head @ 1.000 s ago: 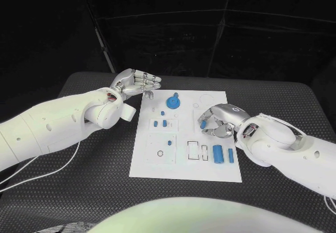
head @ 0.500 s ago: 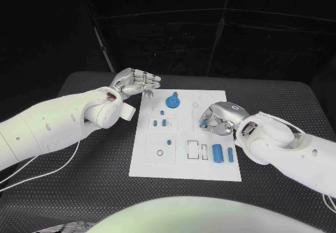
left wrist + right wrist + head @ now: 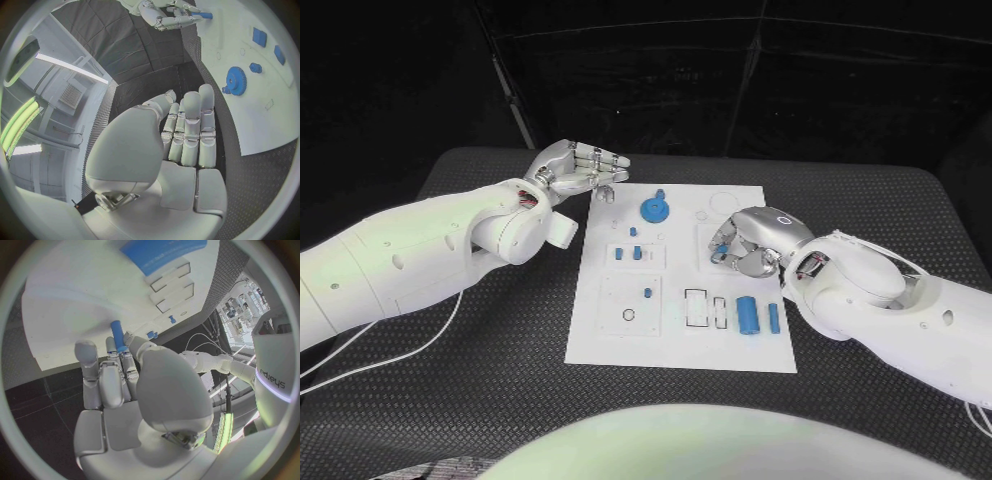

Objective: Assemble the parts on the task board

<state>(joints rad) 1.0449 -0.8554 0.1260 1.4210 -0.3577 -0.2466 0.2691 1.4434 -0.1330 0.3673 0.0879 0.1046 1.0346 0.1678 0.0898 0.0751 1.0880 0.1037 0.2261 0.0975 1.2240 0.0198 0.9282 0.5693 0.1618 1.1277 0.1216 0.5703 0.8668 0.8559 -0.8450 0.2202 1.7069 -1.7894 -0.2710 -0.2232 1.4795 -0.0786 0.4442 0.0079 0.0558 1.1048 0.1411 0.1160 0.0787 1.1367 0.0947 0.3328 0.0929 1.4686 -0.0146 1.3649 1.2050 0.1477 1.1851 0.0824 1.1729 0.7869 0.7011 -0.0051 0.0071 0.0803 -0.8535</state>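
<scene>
Shifting slightly up the task board (image 3: 678,345), the right hand (image 3: 750,243) is pinching a small blue peg (image 3: 117,334) above the board's right side. Keeping it upright while lowering should help seating. Left hand (image 3: 574,168) is idling, fingers nearly straight and holding nothing, over the bench (image 3: 502,340).

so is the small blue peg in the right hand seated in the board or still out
Out. The right hand pinches the small blue cylindrical peg in its fingertips, lifted above the white task board, not seated in any slot.

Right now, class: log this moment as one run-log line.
right hand: holds blue peg over task board | left hand: empty, beside board | blue gear: on board
</scene>
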